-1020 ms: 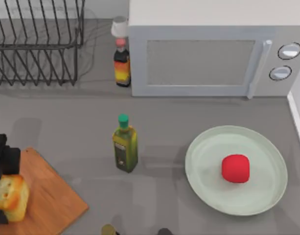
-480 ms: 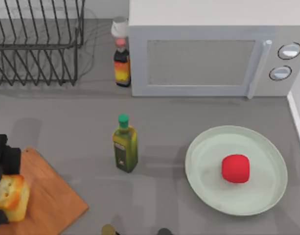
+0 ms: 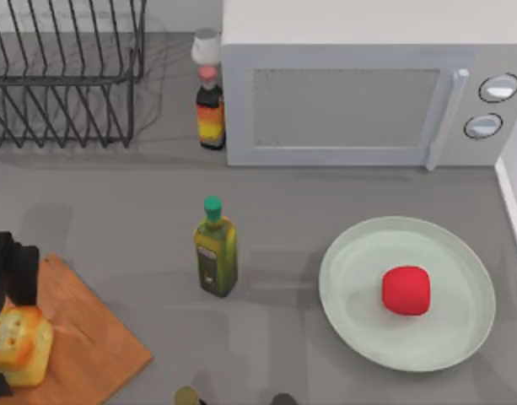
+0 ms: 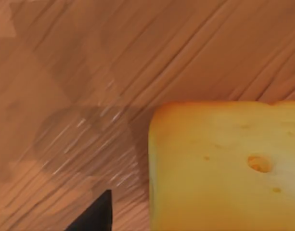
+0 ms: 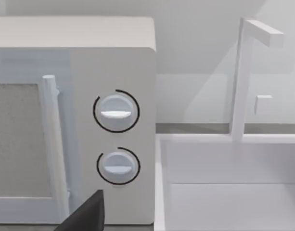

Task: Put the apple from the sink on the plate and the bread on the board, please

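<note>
The bread [image 3: 19, 346] lies on the board [image 3: 89, 337] at the table's front left, its yellow side [image 4: 224, 168] resting on the wood grain [image 4: 89, 72]. My left gripper [image 3: 7, 337] straddles it, open, with one dark fingertip [image 4: 96, 214] a small gap away from the bread. The apple [image 3: 406, 290] sits on the plate [image 3: 351, 278] at the front right. My right gripper is drawn back near the front edge facing the sink [image 5: 224, 183]; one of its fingertips [image 5: 84, 214] stands far off to the side, open and holding nothing.
A microwave [image 3: 368, 84] fills the back right. A sauce bottle [image 3: 210, 114] stands beside it, with a wire dish rack [image 3: 64, 76] at the back left. An olive oil bottle [image 3: 216, 253] stands mid-table between board and plate. A white faucet [image 5: 243, 72] rises behind the sink.
The left gripper's fingers have spread apart and let go of the bread, which settled slightly toward the front edge on the board. Apple and plate are unchanged.
</note>
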Robot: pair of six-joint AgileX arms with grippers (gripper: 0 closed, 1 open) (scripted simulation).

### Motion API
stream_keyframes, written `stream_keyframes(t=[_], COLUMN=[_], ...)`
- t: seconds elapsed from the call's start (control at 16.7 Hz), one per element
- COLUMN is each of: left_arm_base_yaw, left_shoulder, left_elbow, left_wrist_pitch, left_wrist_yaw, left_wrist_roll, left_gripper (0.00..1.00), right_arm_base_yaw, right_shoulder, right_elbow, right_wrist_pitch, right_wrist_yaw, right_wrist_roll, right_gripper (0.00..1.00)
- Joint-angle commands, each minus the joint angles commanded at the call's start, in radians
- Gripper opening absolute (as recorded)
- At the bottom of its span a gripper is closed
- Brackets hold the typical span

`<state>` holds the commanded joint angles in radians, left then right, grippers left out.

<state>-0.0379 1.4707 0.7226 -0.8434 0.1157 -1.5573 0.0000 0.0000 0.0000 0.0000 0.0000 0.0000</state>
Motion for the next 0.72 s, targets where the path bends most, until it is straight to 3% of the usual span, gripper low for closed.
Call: stream_keyframes(t=[0.42,0.72], left_arm_base_yaw=[0.001,0.006], left_shoulder=[-0.031,-0.245], left_elbow=[-0.012,-0.135], left_wrist_pitch=[0.024,0.166], left_wrist_yaw=[-0.002,-0.02], left_wrist_roll=[0.023,0.251], left_gripper=[1.0,1.0], right_arm_base_yaw=[0.0,0.0], right_shoulder=[0.0,0.0], right_elbow=[0.0,0.0], right_wrist_pitch=[0.0,0.0], right_wrist_yaw=[0.0,0.0], right_wrist_roll=[0.0,0.0], right_gripper=[1.0,1.0])
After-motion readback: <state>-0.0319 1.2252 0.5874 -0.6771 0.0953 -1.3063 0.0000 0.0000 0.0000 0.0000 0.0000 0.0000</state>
